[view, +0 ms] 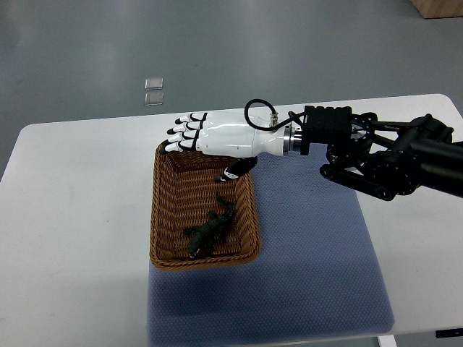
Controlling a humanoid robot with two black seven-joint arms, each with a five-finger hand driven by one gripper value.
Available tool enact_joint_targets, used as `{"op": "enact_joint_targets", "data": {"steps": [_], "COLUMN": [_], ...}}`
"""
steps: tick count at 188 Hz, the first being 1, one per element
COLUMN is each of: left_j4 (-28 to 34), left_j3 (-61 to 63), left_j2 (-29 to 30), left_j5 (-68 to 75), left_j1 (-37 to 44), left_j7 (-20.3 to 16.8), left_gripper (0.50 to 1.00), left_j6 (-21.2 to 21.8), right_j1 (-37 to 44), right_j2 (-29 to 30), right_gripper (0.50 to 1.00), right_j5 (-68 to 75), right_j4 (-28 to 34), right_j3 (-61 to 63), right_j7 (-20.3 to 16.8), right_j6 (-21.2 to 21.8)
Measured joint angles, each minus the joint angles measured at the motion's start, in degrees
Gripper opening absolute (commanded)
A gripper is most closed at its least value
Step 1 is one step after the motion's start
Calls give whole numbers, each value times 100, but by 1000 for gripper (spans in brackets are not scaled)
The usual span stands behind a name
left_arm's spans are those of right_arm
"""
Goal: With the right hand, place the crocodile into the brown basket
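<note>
A dark green toy crocodile (pixel 208 229) lies inside the brown wicker basket (pixel 163 217), toward its near end. My right hand (pixel 210 144) hovers over the basket's far rim, white with black fingertips, fingers stretched out flat and holding nothing. Its black arm (pixel 383 155) comes in from the right edge. The left arm does not show.
The basket sits on a blue-grey mat (pixel 318 246) laid on a white table (pixel 72 217). Two small clear squares (pixel 153 90) lie on the grey floor beyond the table. A wooden corner (pixel 438 7) shows at the top right.
</note>
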Motion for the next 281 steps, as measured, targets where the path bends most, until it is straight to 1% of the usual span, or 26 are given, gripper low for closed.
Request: {"op": "enact_joint_targets", "data": {"steps": [16,30,52,85,114,137,138,151,176,197,230,281], "left_j4": [0,0,0,0,0,0,0,0,0,0,0,0], "left_j3": [0,0,0,0,0,0,0,0,0,0,0,0], "left_j2": [0,0,0,0,0,0,0,0,0,0,0,0], "left_j5": [0,0,0,0,0,0,0,0,0,0,0,0], "left_j1": [0,0,0,0,0,0,1,0,0,0,0,0], "left_j7": [0,0,0,0,0,0,0,0,0,0,0,0], "left_gripper": [1000,1000,1000,1000,1000,1000,1000,1000,1000,1000,1000,1000], "left_j6": [0,0,0,0,0,0,0,0,0,0,0,0], "right_j1": [-94,-159,-244,-630,-1235,-1593,-1669,-1774,-1989,-2167,-2463,-2849], "right_j2": [-94,-213,-365,-436,-373,-347,-346,-345,-335,-277,-79,285], "right_gripper": [926,926,926,926,926,926,926,926,926,926,926,928], "right_j5": [519,1246,2585,4363,5177,5677,5818,6036,6350,6385,6329,6310], "right_j4": [-86,-202,-458,-864,-1150,-1190,-1191,-1202,-1233,-1235,-1236,-1232], "right_j3": [381,642,891,1504,2386,2869,2984,3186,3878,4459,5169,5796], "right_j7": [0,-10,-165,-612,-1141,-1424,-1496,-1648,-2119,-2386,-2547,-2526], "right_j6": [333,695,1166,1700,2115,2264,2286,2356,2709,2900,2962,2919]}}
